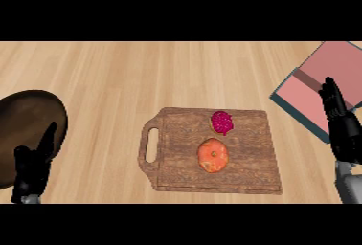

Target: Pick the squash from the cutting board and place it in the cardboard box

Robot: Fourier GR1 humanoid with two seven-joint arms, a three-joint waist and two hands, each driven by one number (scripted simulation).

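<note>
The squash [213, 154] lies near the middle of the cutting board [247, 165], just below a magenta fruit [222, 122] and apart from it. It looks small, rounded, stiff and smooth-skinned, so it is probably light and apt to roll, and is best taken across its narrow sides. The cardboard box [308, 95] stands open off the board's upper right corner, where the right hand [341, 129] rests with fingers straight and up, holding nothing. The left hand [32, 167] rests likewise spread at the lower left by a dark plate [28, 115], well clear of the path.
</note>
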